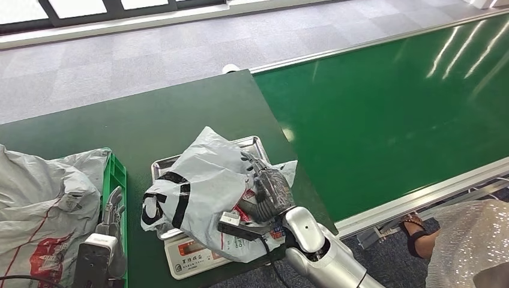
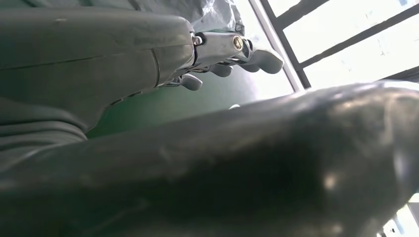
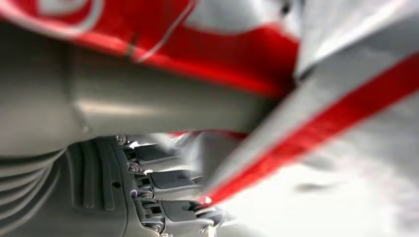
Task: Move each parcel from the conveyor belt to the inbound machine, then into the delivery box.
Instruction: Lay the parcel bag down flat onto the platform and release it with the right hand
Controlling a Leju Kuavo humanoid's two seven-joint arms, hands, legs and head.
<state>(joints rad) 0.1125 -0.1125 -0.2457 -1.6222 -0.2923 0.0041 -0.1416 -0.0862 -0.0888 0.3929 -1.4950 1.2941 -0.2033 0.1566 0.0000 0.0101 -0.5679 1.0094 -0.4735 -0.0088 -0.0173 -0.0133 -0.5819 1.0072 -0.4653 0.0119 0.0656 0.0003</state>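
Premises present as a parcel-sorting or logistics floor: a wide green conveyor belt [image 1: 390,114] with metal side rails, a weighing scale [image 1: 192,255] on a dark table [image 1: 120,129], bagged parcels [image 1: 42,204], grey carpet tiles [image 1: 90,60]

A: Parcel [image 1: 198,180] status?
B: Grey poly mailer, crumpled, black bands on its left part, red print on the underside [image 3: 237,59]. Sits bunched on the inbound machine [image 1: 189,255], a white scale with a steel pan, covering most of the pan.
A: Conveyor belt [image 1: 396,114]?
B: Green, glossy, runs diagonally on the right.
A: Delivery box [image 1: 114,174]?
B: Green crate left of the scale, grey bags heaped in it.
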